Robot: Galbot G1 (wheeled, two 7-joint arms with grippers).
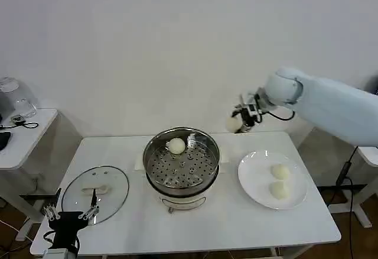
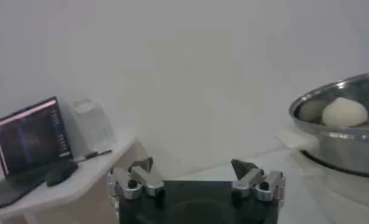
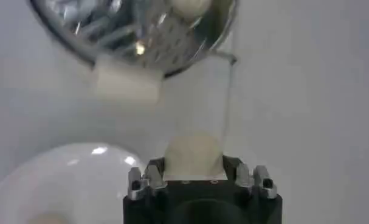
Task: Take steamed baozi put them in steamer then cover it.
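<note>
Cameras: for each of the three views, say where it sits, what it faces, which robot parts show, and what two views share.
Head view: looks down at the table; both arms show.
Left wrist view: sits behind the open left gripper, facing the wall, with the steamer at the right edge.
Right wrist view: sits above the right gripper, which holds a steamed baozi.
Shared: the steamer in all three.

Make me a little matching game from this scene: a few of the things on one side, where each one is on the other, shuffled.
Things:
1. Round clear glass lid with cream handle
2. Small white bun held in the right gripper
3. Single white bun near the back
4. Pair of white buns

Places:
A. On the flat white round plate
B. Inside the shiny steel steamer basket
C. Lying flat on the white table, by the left gripper
D. In the air, between steamer and plate

Pairs: 1-C, 2-D, 3-B, 4-A
</note>
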